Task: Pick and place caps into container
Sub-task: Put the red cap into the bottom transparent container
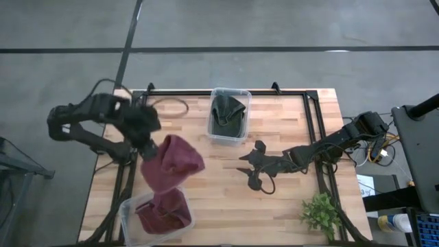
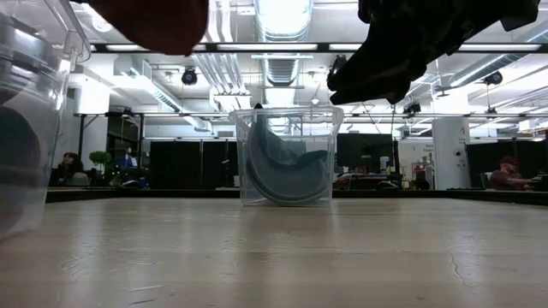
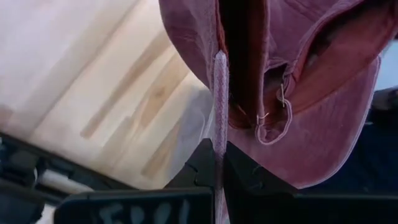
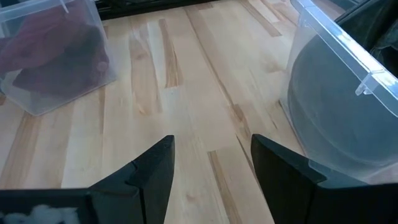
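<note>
My left gripper (image 1: 147, 146) is shut on a maroon cap (image 1: 173, 163), carried in the air just beyond the clear container (image 1: 130, 209) at the table's near left corner. That container holds more maroon cloth (image 1: 164, 214). A second clear container (image 1: 230, 115) at the far middle holds a dark olive cap (image 2: 287, 175), which rests curled against its walls. My right gripper (image 1: 262, 169) is open above bare wood right of centre, touching nothing. In the low view the maroon cap (image 2: 154, 21) shows at the top edge. My left gripper pinches a thin folded edge of the maroon cap (image 3: 219, 99) between its two fingers (image 3: 205, 163); the edge runs straight into the gap. The cap's open inside, with its strap loop (image 3: 273, 124), faces the wrist camera. The cap is lifted clear of the table.
A small leafy green plant (image 1: 320, 214) stands at the near right corner. A cable loop (image 1: 171, 106) lies at the far left of the table. Black frame rails (image 1: 312, 130) run along the table's sides. Bare wood (image 4: 186, 93) lies between the two containers.
</note>
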